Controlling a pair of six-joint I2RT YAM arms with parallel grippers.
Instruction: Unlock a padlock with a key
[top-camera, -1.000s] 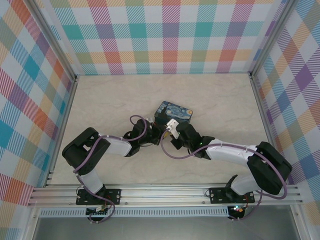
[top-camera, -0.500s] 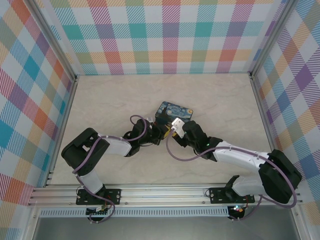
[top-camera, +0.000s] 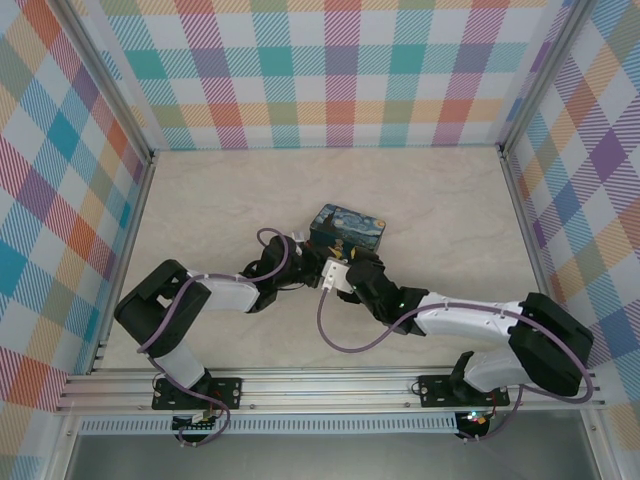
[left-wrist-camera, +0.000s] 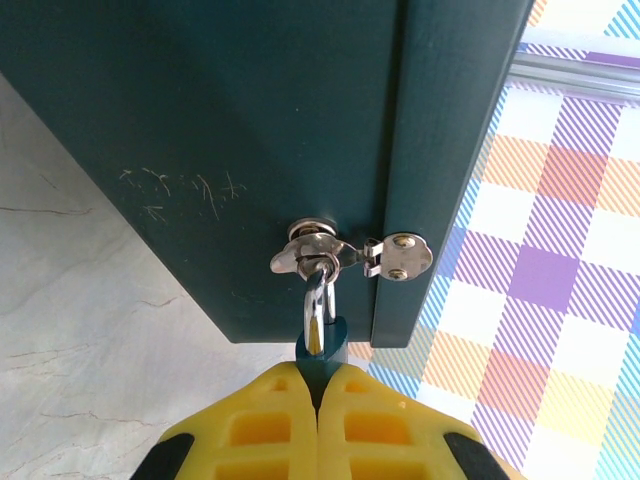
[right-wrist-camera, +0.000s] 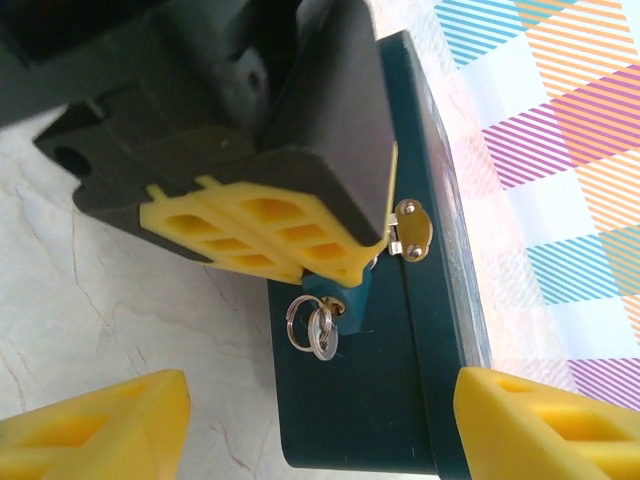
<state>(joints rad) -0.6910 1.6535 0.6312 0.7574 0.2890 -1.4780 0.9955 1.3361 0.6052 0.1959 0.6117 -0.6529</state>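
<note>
- The padlock (left-wrist-camera: 325, 352) hangs by its shackle (left-wrist-camera: 316, 300) from the hasp (left-wrist-camera: 320, 250) on the dark side of the tin (left-wrist-camera: 200, 130), lower middle of the left wrist view.
- Right under it, the left tool (left-wrist-camera: 320, 380) is clenched on the padlock body, so the lock is pinned steady.
- In the right wrist view, two little key rings (right-wrist-camera: 310, 328) dangle off the padlock's lower end, about mid-frame. I'd guess the key is seated in the keyway, but it's too tiny to tell.
- The right tool (right-wrist-camera: 320, 425) is released, with its fingers out at the bottom corners and nothing in it.
- My take: come in square and pinch at the key head. Then twist gently along the key's axis with no sideways tug, or the tin skids on the desk (top-camera: 220, 200).
</note>
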